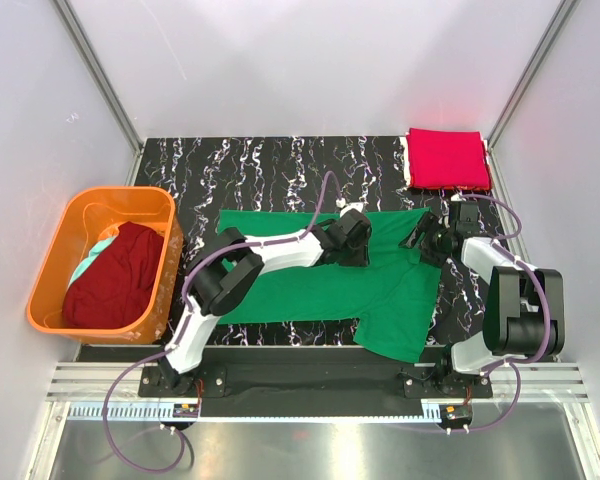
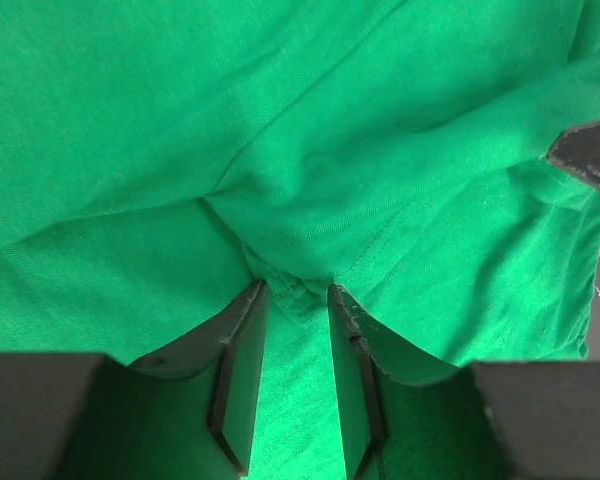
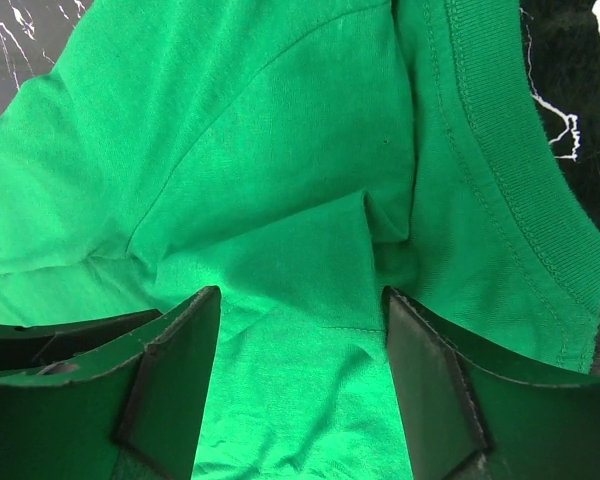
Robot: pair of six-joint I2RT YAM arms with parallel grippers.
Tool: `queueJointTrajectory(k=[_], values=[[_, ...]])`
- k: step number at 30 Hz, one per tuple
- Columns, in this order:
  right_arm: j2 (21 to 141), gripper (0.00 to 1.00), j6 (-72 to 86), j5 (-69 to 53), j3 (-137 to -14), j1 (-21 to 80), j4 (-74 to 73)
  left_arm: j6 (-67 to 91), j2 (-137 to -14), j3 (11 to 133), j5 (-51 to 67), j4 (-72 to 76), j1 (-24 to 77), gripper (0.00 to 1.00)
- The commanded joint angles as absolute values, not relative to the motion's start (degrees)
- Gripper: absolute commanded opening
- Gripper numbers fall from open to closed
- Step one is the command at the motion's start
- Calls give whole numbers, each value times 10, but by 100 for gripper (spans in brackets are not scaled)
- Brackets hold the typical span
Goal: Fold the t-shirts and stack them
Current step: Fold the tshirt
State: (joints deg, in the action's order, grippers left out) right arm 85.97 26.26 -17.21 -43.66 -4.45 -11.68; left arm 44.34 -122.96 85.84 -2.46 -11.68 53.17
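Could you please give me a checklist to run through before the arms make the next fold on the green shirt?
1. Left gripper pinching the green t-shirt: not yet, its tips still apart over the fabric.
2. Right gripper closed on cloth: not ok, jaws open astride a raised fold.
3. Green t-shirt flat: not ok, rumpled near the collar.
4. Folded red t-shirt clear of the arms: ok.
5. Maroon t-shirt in the orange basket: ok.
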Motion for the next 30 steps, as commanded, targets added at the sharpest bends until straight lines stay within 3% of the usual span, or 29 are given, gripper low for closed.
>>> queueJointTrajectory(k=[1,6,10,12,15,17,20,30], values=[[858,72,253,-178,-441,-47,-109,452,-1239,881,-43,-134,532,36],[859,64,256,-180,-441,-46,-110,454,-1258,893,-32,-137,532,33],[859,59,259,-178,-441,-47,-114,458,-1262,899,-26,-145,532,21],[860,52,261,-178,-441,-46,-115,457,-1253,898,-33,-149,532,14],[867,32,265,-176,-450,-47,-123,454,-1239,896,-40,-154,532,3],[867,15,268,-171,-461,-47,-140,447,-1223,900,-44,-163,532,0],[864,1,269,-145,-477,-47,-178,439,-1208,905,-47,-181,531,0],[837,0,268,-115,-506,-54,-285,440,-1183,890,-4,-181,523,0]])
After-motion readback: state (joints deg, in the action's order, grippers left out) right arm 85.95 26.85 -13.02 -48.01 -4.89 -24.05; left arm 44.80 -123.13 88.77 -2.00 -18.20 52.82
